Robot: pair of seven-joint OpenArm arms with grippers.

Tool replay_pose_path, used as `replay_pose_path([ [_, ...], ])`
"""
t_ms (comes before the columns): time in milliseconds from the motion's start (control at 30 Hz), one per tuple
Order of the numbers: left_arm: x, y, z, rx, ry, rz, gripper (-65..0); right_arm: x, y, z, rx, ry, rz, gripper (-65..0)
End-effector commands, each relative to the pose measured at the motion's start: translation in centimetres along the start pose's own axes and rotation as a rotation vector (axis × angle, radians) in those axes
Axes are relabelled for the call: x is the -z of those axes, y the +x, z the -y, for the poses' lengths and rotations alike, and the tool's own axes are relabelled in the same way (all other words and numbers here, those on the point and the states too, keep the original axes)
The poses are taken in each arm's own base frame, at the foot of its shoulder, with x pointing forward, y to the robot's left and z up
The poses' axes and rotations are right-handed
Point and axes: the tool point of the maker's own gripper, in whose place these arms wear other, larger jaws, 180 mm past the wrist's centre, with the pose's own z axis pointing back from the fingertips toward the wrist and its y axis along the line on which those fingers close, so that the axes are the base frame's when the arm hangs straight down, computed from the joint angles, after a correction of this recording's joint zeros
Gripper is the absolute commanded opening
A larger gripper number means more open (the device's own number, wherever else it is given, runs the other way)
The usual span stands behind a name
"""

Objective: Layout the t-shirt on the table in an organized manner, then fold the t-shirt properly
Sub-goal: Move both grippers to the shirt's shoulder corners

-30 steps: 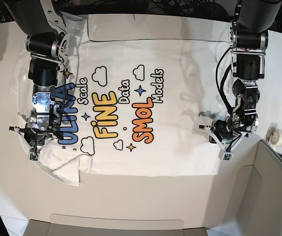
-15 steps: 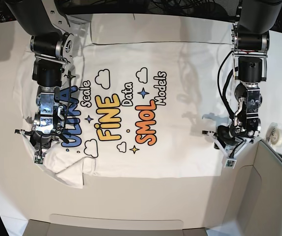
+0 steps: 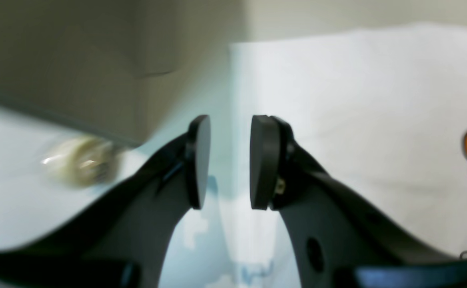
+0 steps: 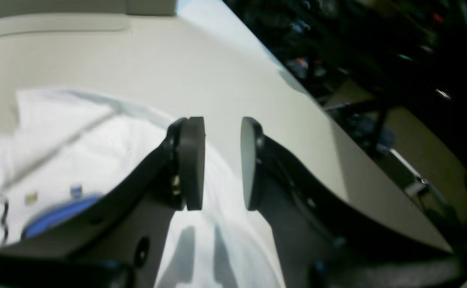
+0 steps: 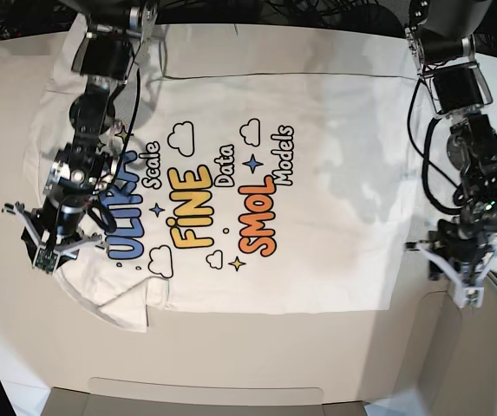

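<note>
We observe the t-shirt (image 5: 231, 191) spread print side up on the table (image 5: 257, 355), with the lower sleeve folded back on itself beside the blue lettering.

Left gripper (image 3: 225, 162): released. Its two flat pads (image 3: 263, 162) stand apart with a clear gap and nothing between them. In the left wrist view the straight edge of the shirt runs directly below that gap; white fabric lies under and beyond the right-hand pad, with orange lettering at the far right. To the other side of the gripper we see bare table, a blurred pale roll (image 3: 79, 160) and a grey-beige panel (image 3: 77, 60).

Right gripper (image 4: 221, 162): released. Its pads are parted and hold nothing. In the right wrist view the shirt lies under and to the left of the gripper, blue lettering showing beside the left finger; bare table lies ahead and to the right.

In the base view both grippers sit at opposite side edges of the shirt.
</note>
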Motion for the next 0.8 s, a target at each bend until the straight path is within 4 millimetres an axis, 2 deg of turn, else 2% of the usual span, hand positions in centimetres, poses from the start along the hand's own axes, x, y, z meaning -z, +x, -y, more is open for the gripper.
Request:
replay_pose_path([
  [0,-1.2,0.2,-0.5,0.000,-0.010,0.015,-47.5,-0.7,1.9,-0.1,-0.012,0.022,0.070,-48.8],
  [100,-4.2,-3.4,-2.9,-0.083,0.002,-0.047,-47.5,-3.8,-0.7,-0.8,-0.074,0.115,0.034,-48.8],
  [200,-6.3,-7.1,-4.2,-0.179,-0.016,-0.101,-47.5,-6.4,-2.8,-0.8,-0.068,0.186,-0.006,-48.8],
  [300,-8.1,-10.7,-4.6,-0.272,-0.061,-0.146,-47.5,-9.1,-4.9,-0.4,0.002,0.249,-0.058,-48.8],
  [467,-10.8,-16.2,-4.2,-0.361,-0.111,-0.235,-45.7,-13.5,-7.1,0.6,0.130,0.341,-0.139,-48.8],
  [600,-11.8,-18.9,-2.7,-0.424,-0.191,-0.288,-40.5,-15.4,-8.9,1.0,0.244,0.423,-0.220,-48.8],
  [767,-11.3,-21.5,-2.9,-0.532,-0.214,-0.342,-40.2,-16.9,-10.2,1.2,0.355,0.485,-0.293,-48.8],
])
